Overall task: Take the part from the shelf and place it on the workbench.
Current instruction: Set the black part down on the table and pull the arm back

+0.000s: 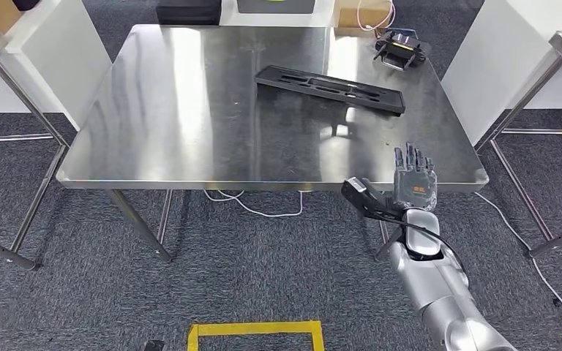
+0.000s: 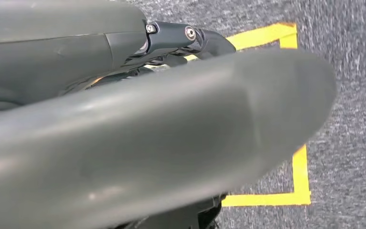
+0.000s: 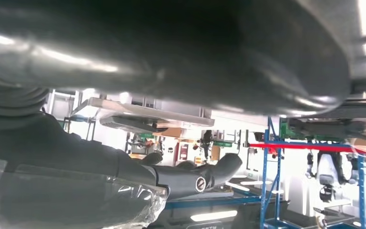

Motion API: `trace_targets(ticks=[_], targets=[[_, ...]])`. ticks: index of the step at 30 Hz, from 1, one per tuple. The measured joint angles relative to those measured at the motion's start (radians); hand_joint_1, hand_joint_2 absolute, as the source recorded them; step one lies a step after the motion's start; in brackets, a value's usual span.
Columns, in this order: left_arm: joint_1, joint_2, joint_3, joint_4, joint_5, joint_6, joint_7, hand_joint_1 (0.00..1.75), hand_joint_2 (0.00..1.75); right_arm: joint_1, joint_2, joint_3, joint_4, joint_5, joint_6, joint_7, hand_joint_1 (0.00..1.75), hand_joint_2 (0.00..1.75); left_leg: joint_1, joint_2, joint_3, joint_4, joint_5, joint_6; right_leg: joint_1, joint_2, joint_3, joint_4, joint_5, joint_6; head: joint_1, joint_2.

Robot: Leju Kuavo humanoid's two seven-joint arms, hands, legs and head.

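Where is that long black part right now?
In the head view, the long black part lies flat on the steel workbench, right of centre, near a small black device at the far right corner.

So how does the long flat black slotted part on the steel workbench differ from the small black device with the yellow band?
The long flat black slotted part is a slim strip lying askew mid-table; the small black device with the yellow band is compact, chunkier, and sits at the far right corner. The part is all black; the device carries yellow. Both rest on the steel workbench, untouched.
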Motion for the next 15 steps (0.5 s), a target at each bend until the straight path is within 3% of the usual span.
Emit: trace_targets(ticks=[1, 3, 5, 6, 7, 8, 10, 11, 13, 15], targets=[[-0.001, 0.0, 0.0, 0.0, -0.001, 0.001, 0.0, 0.0, 0.0, 0.003, 0.001, -0.006, -0.002, 0.001, -0.002, -0.001, 0.0, 0.0, -0.001, 0.001, -0.005, -0.004, 0.007, 0.013, -0.002, 0.0, -0.02, 0.038, -0.024, -0.002, 0.001, 0.0], [-0.002, 0.0, 0.0, 0.0, -0.004, 0.002, 0.0, 0.0, 0.0, 0.008, 0.002, -0.017, -0.003, 0.002, -0.004, -0.004, 0.0, 0.0, -0.004, 0.002, -0.021, -0.005, 0.02, 0.032, -0.004, 0.001, -0.078, 0.174, -0.092, -0.01, 0.005, 0.0], [-0.001, 0.0, 0.001, 0.0, -0.005, 0.003, 0.0, 0.0, 0.0, 0.017, 0.002, -0.025, -0.004, 0.003, -0.004, -0.005, 0.0, 0.0, -0.009, 0.002, -0.036, -0.004, 0.032, 0.038, -0.003, 0.002, -0.113, 0.276, -0.131, -0.006, 0.005, 0.0], [-0.001, 0.0, 0.001, 0.0, -0.005, 0.004, 0.0, 0.0, 0.0, 0.021, 0.002, -0.029, -0.004, 0.004, -0.004, -0.005, 0.0, 0.0, -0.012, 0.002, -0.042, -0.004, 0.038, 0.038, -0.002, 0.002, -0.102, 0.273, -0.13, -0.001, 0.005, 0.0], [-0.001, 0.0, 0.001, 0.0, -0.006, 0.005, 0.0, 0.0, 0.0, 0.024, 0.003, -0.032, -0.005, 0.007, -0.005, -0.006, 0.0, 0.0, -0.013, 0.002, -0.047, -0.004, 0.043, 0.037, -0.001, 0.003, -0.067, 0.224, -0.113, 0.004, 0.005, 0.0], [-0.002, 0.0, 0.001, 0.0, -0.007, 0.005, 0.001, 0.0, 0.0, 0.025, 0.004, -0.036, -0.007, 0.01, -0.005, -0.007, 0.0, 0.0, -0.014, 0.001, -0.051, -0.004, 0.048, 0.034, -0.001, 0.003, -0.018, 0.148, -0.091, 0.008, 0.005, 0.0], [-0.003, 0.0, 0.001, 0.0, -0.008, 0.007, 0.002, 0.0, 0.0, 0.025, 0.007, -0.043, -0.015, 0.017, -0.005, -0.007, 0.0, 0.0, -0.018, 0.002, -0.057, -0.003, 0.058, 0.025, 0.005, 0.004, 0.058, 0.014, -0.06, 0.004, 0.004, 0.0], [-0.003, 0.001, 0.001, 0.0, -0.009, 0.008, 0.003, 0.0, 0.0, 0.025, 0.008, -0.047, -0.018, 0.019, -0.006, -0.007, 0.0, 0.0, -0.019, 0.002, -0.059, -0.003, 0.063, 0.02, 0.009, 0.005, 0.072, -0.017, -0.053, -0.003, 0.004, 0.0], [-0.004, 0.001, 0.001, 0.0, -0.009, 0.008, 0.004, 0.0, 0.0, 0.027, 0.01, -0.052, -0.021, 0.022, -0.006, -0.007, 0.0, 0.0, -0.019, 0.002, -0.061, -0.006, 0.073, 0.007, 0.015, 0.006, 0.068, -0.026, -0.045, -0.018, 0.004, 0.0], [-0.003, 0.002, 0.001, 0.0, -0.009, 0.008, 0.004, 0.0, 0.0, 0.028, 0.011, -0.055, -0.023, 0.024, -0.006, -0.007, 0.0, 0.0, -0.014, 0.002, -0.071, 0.007, 0.06, -0.005, 0.008, 0.004, 0.067, -0.028, -0.031, -0.034, 0.004, 0.0]])
